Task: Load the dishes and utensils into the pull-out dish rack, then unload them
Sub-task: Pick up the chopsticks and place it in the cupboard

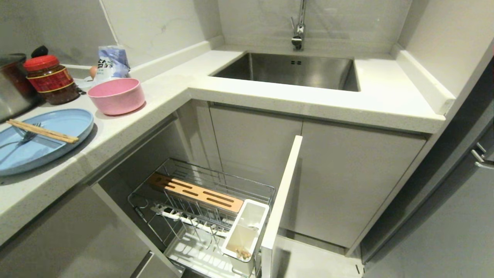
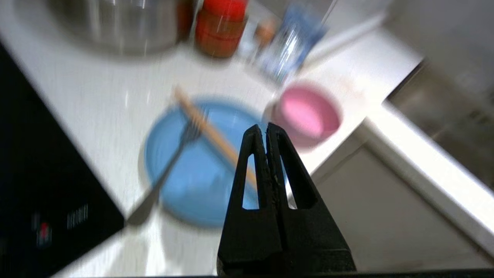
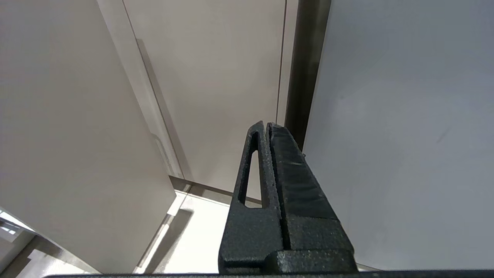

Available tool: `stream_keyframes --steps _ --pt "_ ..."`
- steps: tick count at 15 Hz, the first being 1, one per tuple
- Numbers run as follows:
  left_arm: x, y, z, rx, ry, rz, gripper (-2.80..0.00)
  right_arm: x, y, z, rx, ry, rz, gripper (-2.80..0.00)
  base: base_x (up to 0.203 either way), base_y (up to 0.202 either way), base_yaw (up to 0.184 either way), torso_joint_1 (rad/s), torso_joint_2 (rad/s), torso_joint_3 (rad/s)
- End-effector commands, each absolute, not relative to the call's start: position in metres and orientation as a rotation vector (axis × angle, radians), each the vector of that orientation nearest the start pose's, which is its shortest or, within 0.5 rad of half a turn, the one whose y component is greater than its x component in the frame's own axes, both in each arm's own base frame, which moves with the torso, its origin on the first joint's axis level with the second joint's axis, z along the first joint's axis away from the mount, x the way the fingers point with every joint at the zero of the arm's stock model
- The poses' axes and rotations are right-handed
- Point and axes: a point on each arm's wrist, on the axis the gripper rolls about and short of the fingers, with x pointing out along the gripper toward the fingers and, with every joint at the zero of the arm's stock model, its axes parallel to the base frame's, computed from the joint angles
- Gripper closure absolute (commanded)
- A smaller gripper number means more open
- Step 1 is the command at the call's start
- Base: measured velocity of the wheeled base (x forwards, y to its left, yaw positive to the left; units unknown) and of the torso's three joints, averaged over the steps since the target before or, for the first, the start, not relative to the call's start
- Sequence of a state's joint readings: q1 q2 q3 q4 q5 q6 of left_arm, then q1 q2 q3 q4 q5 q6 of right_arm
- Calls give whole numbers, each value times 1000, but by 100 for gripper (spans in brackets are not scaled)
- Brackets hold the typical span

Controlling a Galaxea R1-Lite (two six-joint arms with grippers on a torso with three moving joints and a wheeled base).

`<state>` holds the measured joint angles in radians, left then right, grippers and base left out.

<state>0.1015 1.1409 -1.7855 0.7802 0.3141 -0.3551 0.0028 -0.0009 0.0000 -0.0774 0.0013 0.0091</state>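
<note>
Nothing loaded yet. Far left on the desk [image 1: 127, 127]: blue plate [image 1: 58, 135] carrying chopsticks [image 1: 42, 131] and fork [image 1: 23, 137]; pink bowl [image 1: 116, 95] just beside it. Left hand [image 2: 266, 129] above the plate, fingers pressed together, holding nothing. Centre, below: pull-out dish rack [image 1: 200, 208] drawn open, no dishes in it. Right hand [image 3: 267, 127] parked low beside the cabinet doors, fingers pressed together. All loading and unloading remains

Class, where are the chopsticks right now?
In the head view, the chopsticks lie across the blue plate on the counter at far left, over the fork, with the pink bowl just behind.
</note>
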Motion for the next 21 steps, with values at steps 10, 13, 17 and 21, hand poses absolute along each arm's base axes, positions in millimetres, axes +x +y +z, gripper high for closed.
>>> stream_keyframes --steps 10,13,17,21 --pt "180 25 378 -379 524 551 -280 -21 0 76 9 -54 5 0 0 0 0 0 0 0" --pt "208 27 366 -411 575 576 -280 -21 0 76 9 -54 5 0 0 0 0 0 0 0" --pt "238 25 350 -447 627 587 -280 -21 0 76 9 -54 5 0 0 0 0 0 0 0" --pt "254 26 340 -447 661 600 -280 -21 0 76 9 -54 5 0 0 0 0 0 0 0"
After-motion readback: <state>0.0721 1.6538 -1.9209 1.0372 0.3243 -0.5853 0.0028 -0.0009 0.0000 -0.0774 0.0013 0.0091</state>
